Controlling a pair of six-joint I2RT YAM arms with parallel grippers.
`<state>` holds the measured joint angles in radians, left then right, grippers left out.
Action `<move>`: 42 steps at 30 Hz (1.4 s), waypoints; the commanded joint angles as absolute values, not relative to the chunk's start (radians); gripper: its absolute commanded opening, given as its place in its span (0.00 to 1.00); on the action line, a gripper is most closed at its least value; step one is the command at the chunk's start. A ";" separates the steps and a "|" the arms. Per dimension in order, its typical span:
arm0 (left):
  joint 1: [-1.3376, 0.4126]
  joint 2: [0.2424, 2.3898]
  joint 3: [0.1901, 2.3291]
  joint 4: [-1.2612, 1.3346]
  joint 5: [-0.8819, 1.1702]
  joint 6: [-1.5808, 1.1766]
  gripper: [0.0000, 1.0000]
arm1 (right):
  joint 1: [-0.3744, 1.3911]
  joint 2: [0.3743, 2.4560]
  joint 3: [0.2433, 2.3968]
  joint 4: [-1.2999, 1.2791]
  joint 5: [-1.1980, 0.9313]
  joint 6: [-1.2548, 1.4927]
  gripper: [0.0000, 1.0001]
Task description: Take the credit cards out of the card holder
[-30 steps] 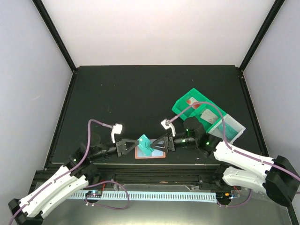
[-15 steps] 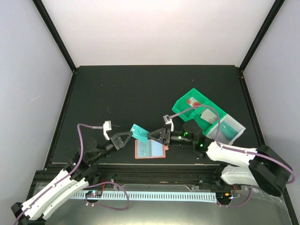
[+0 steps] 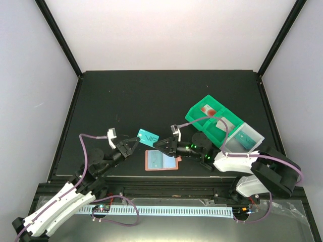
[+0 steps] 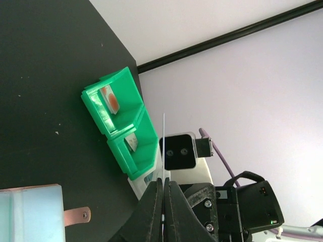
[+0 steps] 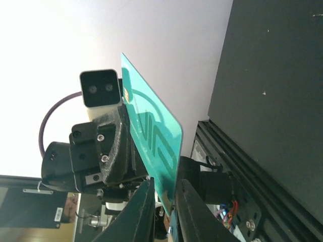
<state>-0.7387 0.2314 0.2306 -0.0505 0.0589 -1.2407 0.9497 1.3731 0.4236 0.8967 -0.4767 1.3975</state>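
Teal card (image 3: 148, 135) clamped in left gripper (image 3: 136, 142); right gripper (image 3: 157, 144) straddling, grip unclear; green bin (image 3: 191, 117) nearby.

Teal card (image 5: 151, 136) was smooth plastic with a slight sheen. Card holder (image 3: 161, 161) looked like matt salmon leather; the pale blue pocket was smoother. Table (image 3: 151, 96) was matt black and faintly speckled. Green bin (image 4: 123, 131) was glossy moulded plastic. Left gripper (image 4: 163, 185) and right gripper (image 5: 164, 194) were matt black plastic with metal screws. White arm shells (image 3: 60, 199) were glossy plastic. Purple cable (image 5: 46, 115) had a smooth rubbery jacket.
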 commanded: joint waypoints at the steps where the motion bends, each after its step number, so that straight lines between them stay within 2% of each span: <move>1: -0.732 0.227 0.225 -0.017 0.030 -1.263 0.02 | 0.957 1.367 0.425 0.969 -0.424 1.424 0.10; 7: -0.732 0.222 0.217 -0.017 0.023 -1.265 0.02 | 0.957 1.367 0.422 0.971 -0.422 1.424 0.01; 14: -0.732 0.213 0.214 -0.028 0.020 -1.266 0.01 | 0.957 1.357 0.411 0.971 -0.417 1.420 0.01; 21: -0.732 0.178 0.218 -0.070 0.007 -1.269 0.16 | 0.957 1.340 0.400 0.957 -0.419 1.401 0.01; 24: -0.732 0.163 0.219 -0.086 0.007 -1.262 0.25 | 0.957 1.309 0.397 0.912 -0.412 1.371 0.01; 27: -0.732 0.151 0.229 -0.122 0.007 -1.252 0.43 | 0.956 1.266 0.411 0.814 -0.411 1.319 0.01; 34: -0.732 0.137 0.267 -0.203 0.035 -1.180 0.97 | 0.954 1.138 0.429 0.555 -0.380 1.181 0.01; 42: -0.732 0.145 0.320 -0.318 0.072 -1.043 0.99 | 0.883 0.971 0.494 0.170 -0.341 1.017 0.01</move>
<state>-0.7387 0.1482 0.2550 -0.2413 0.0433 -1.1435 0.9279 1.0447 0.4431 0.4004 -0.3855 1.1374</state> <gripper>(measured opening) 0.989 0.010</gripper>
